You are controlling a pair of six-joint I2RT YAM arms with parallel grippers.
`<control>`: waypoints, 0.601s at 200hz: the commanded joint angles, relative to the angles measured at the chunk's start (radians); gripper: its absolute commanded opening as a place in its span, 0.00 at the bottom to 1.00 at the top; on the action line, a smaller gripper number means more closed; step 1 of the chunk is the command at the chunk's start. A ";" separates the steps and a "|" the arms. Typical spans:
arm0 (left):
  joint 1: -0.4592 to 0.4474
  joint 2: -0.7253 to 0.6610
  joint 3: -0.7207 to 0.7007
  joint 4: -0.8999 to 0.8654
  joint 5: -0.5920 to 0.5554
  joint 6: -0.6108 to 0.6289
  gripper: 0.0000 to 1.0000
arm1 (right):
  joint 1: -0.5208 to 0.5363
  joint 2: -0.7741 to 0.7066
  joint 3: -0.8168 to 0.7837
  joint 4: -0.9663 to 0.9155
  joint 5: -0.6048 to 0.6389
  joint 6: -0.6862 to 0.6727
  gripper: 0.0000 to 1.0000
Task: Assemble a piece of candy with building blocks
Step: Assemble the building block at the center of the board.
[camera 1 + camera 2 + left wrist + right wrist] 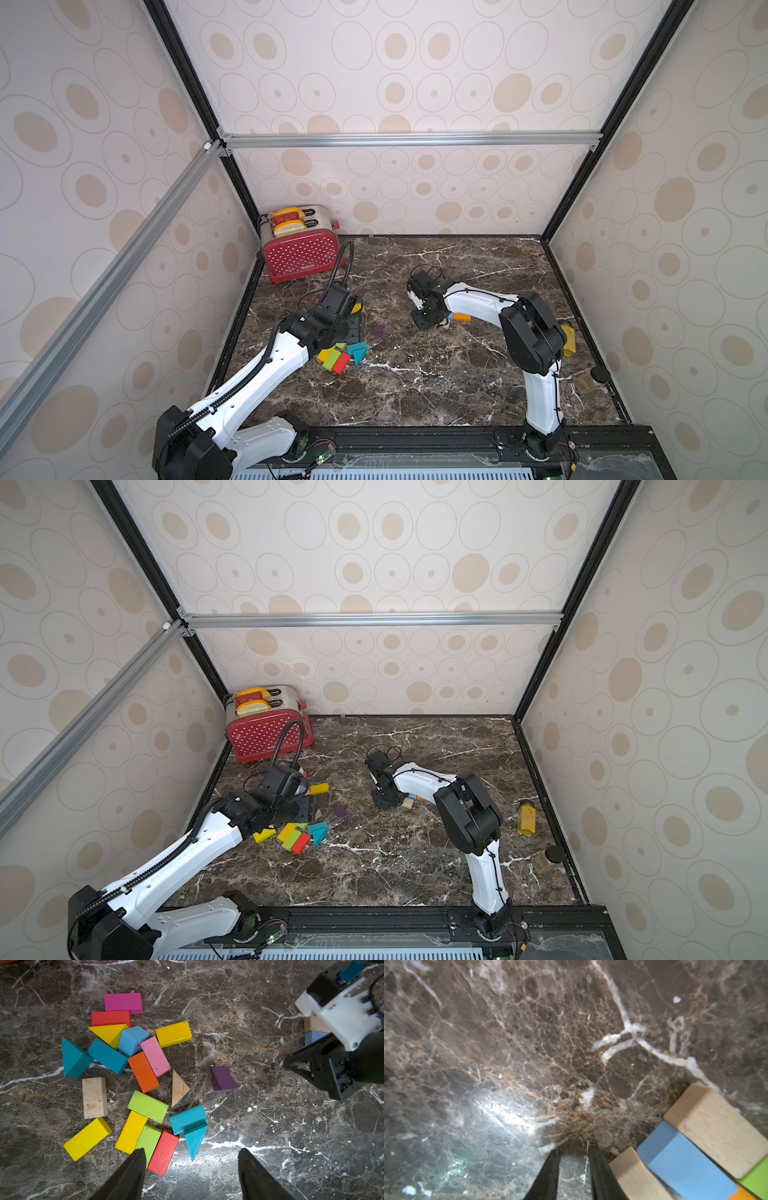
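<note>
My left claw [190,1159] is hanging spread wide over the marble table [259,991], gripping nothing. Just ahead, the pile of building blocks [133,1076] is lying flat: a red brick [164,1152] and a teal wedge [195,1139] are closest, and a purple wedge [223,1078] is sitting apart. My right claw [574,1154] is nearly pinched together (nothing inside), beside a small group: a bare wood brick [714,1128], a blue brick [685,1163], and another bare wood piece [635,1176].

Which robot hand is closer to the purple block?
The left. The left gripper hangs open above the block pile, near the purple block. The right gripper sits farther away across the table, beside its own few blocks.
</note>
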 commanded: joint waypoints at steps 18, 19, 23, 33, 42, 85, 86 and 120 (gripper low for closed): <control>0.009 0.007 -0.002 0.007 0.002 0.013 0.71 | 0.005 -0.012 -0.009 -0.038 0.032 -0.002 0.30; 0.009 0.007 -0.003 0.006 0.002 0.013 0.71 | 0.004 -0.013 -0.010 -0.037 0.032 -0.002 0.30; 0.009 0.007 -0.003 0.006 0.002 0.012 0.71 | 0.003 -0.016 -0.013 -0.035 0.032 -0.003 0.30; 0.010 0.009 -0.003 0.007 0.002 0.013 0.71 | 0.003 -0.023 -0.018 -0.032 0.031 -0.010 0.30; 0.010 0.010 -0.002 0.007 0.005 0.013 0.71 | 0.003 -0.024 -0.016 -0.040 0.039 -0.013 0.30; 0.009 0.010 -0.006 0.009 0.009 0.012 0.71 | 0.003 -0.039 -0.024 -0.051 0.054 -0.032 0.30; 0.009 0.010 -0.006 0.010 0.009 0.012 0.71 | 0.003 -0.040 -0.023 -0.051 0.053 -0.032 0.30; 0.010 0.004 0.003 0.000 0.010 0.013 0.72 | 0.004 -0.104 -0.050 -0.003 -0.016 -0.045 0.31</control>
